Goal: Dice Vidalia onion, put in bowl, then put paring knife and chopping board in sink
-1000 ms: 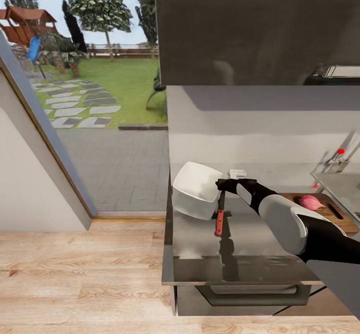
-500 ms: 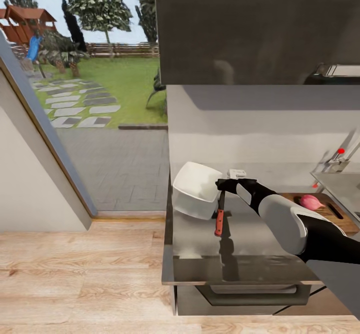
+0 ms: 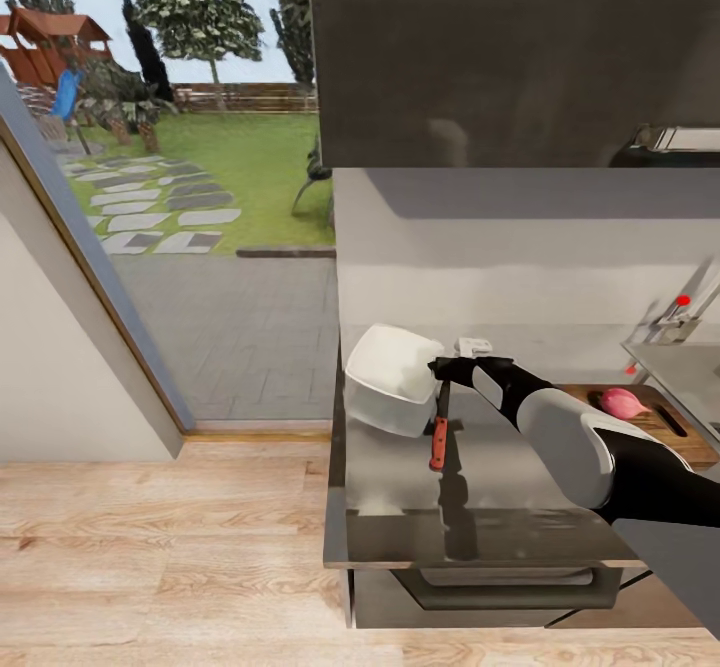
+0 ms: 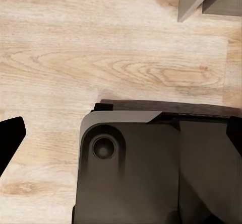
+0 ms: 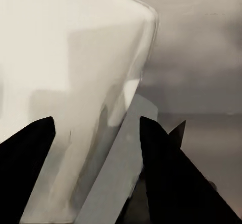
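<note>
— Looking at the right gripper (image 3: 441,371): what is it doing?
— Its fingers (image 5: 166,168) are spread beside the bowl (image 3: 395,379), with the paring knife (image 3: 439,431) just below on the countertop (image 3: 500,507).
— And the onion (image 3: 624,403)?
— Far right, on the chopping board (image 3: 672,425).
— Left gripper (image 4: 121,133)?
— Spread wide, over wood floor (image 4: 101,43).

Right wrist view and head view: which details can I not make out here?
- Bowl inside: hidden by its tilt in head view.
- Paring knife blade tip: covered by right gripper; grip unclear.
- Chopping board: partly behind the right arm.
- Sink: cut by the frame edge.
</note>
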